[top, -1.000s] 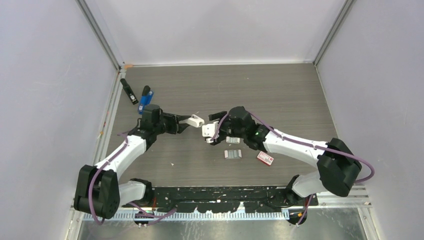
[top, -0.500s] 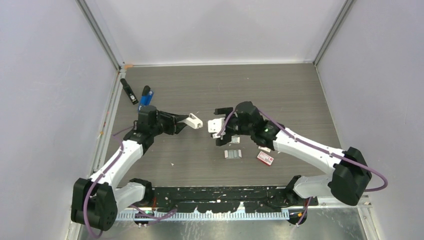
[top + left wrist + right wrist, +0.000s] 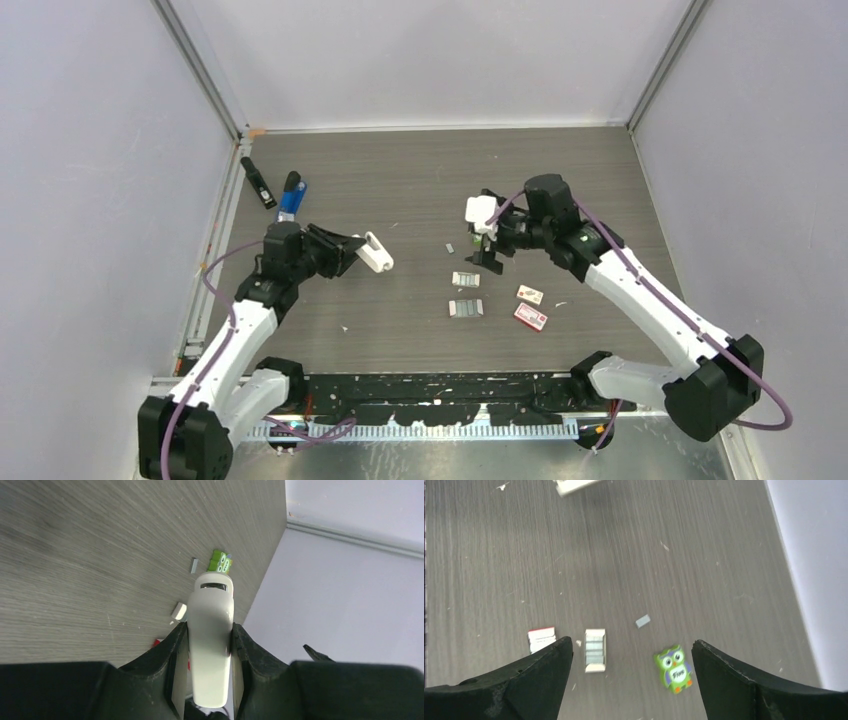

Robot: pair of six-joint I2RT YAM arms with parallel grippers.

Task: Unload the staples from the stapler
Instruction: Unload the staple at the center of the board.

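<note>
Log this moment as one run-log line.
left pincer: shut on white stapler | right pincer: open, empty, over table | staple strip: loose on table, near green owl packet

left arm (image 3: 232, 335), right arm (image 3: 650, 308): white links, black joints | cables (image 3: 207, 283): purple | jaws: black, seemingly matte

The table (image 3: 560, 180) is grey with a fine wood grain. The stapler (image 3: 210, 645) is plain white. Beside the green owl-printed packet (image 3: 672, 668), the staples (image 3: 594, 645) are ribbed silvery grey and the box (image 3: 531, 317) is red and white.
</note>
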